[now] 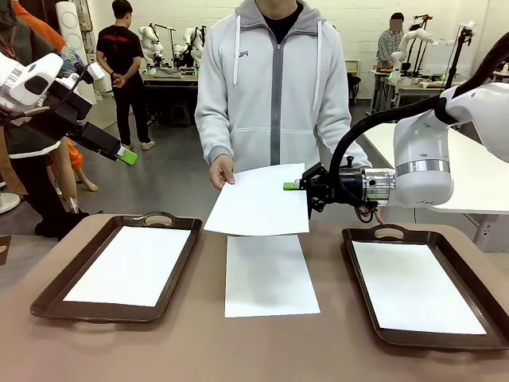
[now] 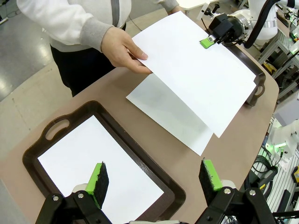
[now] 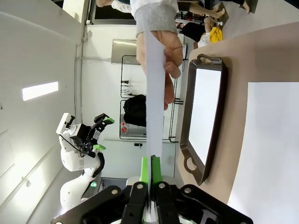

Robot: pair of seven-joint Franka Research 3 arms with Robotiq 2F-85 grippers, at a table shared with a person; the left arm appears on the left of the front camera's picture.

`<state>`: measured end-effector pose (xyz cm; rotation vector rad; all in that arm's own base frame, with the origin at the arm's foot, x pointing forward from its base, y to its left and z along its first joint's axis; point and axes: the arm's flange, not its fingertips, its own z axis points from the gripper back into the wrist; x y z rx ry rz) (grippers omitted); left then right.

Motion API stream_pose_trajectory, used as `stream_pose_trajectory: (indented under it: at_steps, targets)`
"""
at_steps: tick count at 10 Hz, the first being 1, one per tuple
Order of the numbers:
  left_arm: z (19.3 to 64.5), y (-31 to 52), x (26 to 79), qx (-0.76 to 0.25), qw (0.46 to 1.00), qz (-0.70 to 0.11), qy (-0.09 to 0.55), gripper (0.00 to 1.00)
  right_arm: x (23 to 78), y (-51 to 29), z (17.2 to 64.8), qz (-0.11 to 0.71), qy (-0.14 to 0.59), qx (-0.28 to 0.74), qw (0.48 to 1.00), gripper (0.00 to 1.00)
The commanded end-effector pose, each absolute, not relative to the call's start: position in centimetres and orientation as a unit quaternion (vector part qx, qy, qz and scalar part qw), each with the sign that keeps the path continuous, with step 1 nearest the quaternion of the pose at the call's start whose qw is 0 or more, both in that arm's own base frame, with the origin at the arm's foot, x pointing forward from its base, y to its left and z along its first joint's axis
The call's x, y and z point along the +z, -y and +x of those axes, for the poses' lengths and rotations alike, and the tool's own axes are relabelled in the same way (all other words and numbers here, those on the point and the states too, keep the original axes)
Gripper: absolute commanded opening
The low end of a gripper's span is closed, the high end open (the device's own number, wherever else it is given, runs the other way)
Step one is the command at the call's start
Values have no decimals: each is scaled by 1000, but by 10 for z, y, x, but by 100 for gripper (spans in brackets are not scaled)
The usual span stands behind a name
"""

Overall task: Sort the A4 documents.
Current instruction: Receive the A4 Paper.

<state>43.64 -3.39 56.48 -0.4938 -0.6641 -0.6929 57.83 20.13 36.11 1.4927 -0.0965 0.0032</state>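
Note:
A person's hand holds one A4 document in the air by its left edge. My right gripper is shut on that sheet's right edge. In the right wrist view the held sheet shows edge-on, running up from the closed pads to the hand. A second sheet lies flat on the table below it. My left gripper hangs open high at the left, its jaws holding nothing above the left tray's sheet.
Two dark brown handled trays stand on the brown table, one left and one right, each holding a white sheet. The person stands at the far edge. A white table is behind the right arm.

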Motion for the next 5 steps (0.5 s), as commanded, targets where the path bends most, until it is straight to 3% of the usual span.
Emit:
stream_pose_trajectory:
  at_steps: [1,5]
  targets:
    - [436,34,565,-330,858,-235,316,100,360,-203,578,675,50,0,736,0]
    - [436,34,565,-330,858,-235,316,100,360,-203,578,675,50,0,736,0]
